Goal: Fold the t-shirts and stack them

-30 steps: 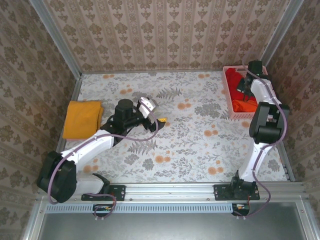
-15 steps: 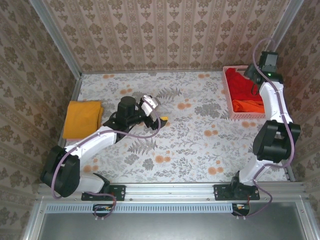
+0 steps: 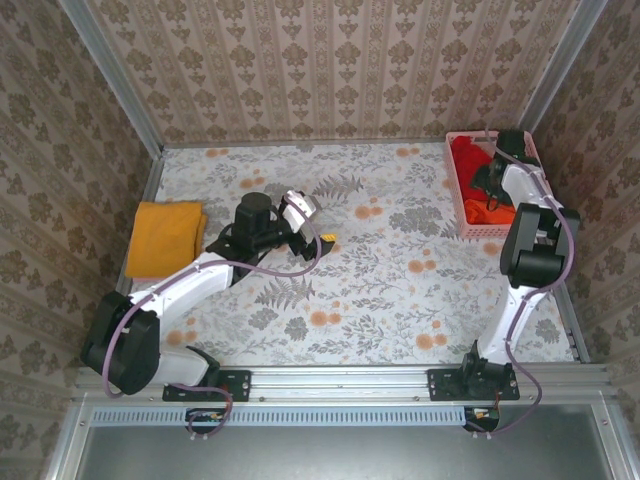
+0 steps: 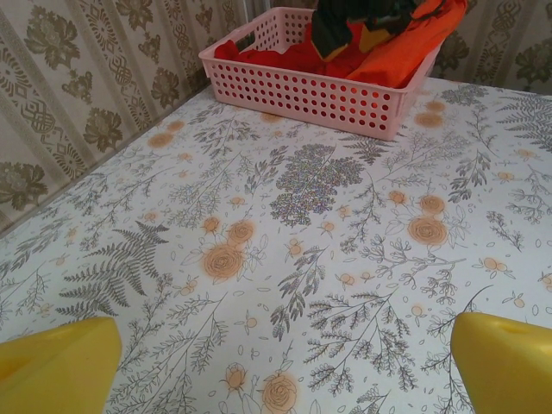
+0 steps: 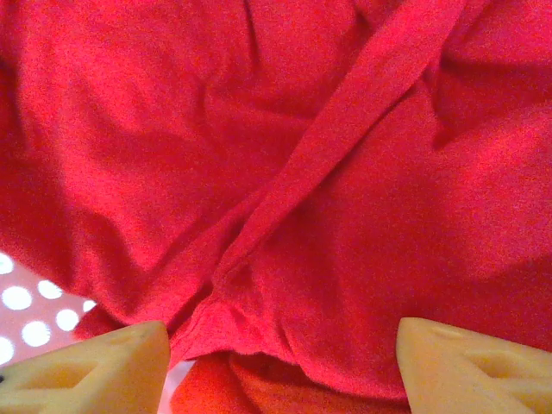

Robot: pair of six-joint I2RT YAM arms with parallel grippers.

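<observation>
Lowered since earlier, right gripper, jaws spread, hangs over red shirt in pink basket, beside orange shirt. Empty, left gripper gapes above floral table; folded yellow shirt lies at its left edge. Patterned wallpaper surrounds.

Plain bright red t-shirt is seen between yellow fingertips; pink holed basket left of them.

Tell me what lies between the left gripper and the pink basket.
Nothing but bare flowered table, seen in the left wrist view, from the left gripper to the pink basket.
</observation>
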